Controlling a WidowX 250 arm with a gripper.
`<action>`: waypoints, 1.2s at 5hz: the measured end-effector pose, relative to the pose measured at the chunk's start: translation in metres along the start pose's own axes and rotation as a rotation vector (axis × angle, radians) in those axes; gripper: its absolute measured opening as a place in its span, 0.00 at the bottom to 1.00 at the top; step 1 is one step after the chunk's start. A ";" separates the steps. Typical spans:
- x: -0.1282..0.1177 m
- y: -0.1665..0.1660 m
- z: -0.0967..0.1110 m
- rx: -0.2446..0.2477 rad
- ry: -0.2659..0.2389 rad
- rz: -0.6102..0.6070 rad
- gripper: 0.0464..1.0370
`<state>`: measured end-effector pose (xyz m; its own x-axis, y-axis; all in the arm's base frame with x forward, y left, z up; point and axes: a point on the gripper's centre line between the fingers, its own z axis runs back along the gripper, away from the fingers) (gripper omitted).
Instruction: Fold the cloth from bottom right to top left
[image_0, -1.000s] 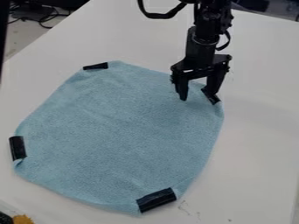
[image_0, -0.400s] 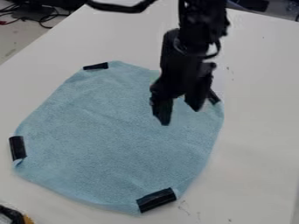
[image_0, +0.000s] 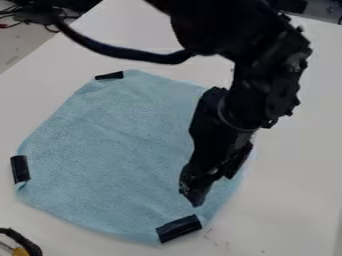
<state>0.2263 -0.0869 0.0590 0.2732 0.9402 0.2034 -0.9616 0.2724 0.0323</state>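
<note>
My gripper (image_0: 200, 192) hangs over the lower right part of the light blue cloth (image_0: 113, 145), just above and to the right of the black clip (image_0: 179, 229) on the cloth's bottom corner. It does not touch that clip. The cloth lies spread flat, its other black clips at the left corner (image_0: 20, 169) and the top corner (image_0: 109, 76). My arm covers the cloth's right corner. How far apart the gripper's two sides stand is hidden by the angle.
The white table (image_0: 294, 190) extends around the cloth. Dark cables (image_0: 30, 20) lie beyond its edge at the upper left. A black and yellow object (image_0: 20, 247) sits at the lower left corner.
From the cloth's right corner, my gripper has moved down the view toward the bottom clip, turning on the way. The cloth has stayed flat. The black and yellow object at lower left has shifted.
</note>
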 end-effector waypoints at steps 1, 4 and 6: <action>-0.010 0.017 -0.012 0.014 0.010 0.072 0.96; -0.009 0.039 -0.034 0.020 0.128 0.136 0.96; -0.009 0.042 -0.052 0.007 0.198 0.171 0.91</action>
<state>0.1846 -0.0736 0.0079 0.1055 0.9944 0.0111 -0.9942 0.1053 0.0208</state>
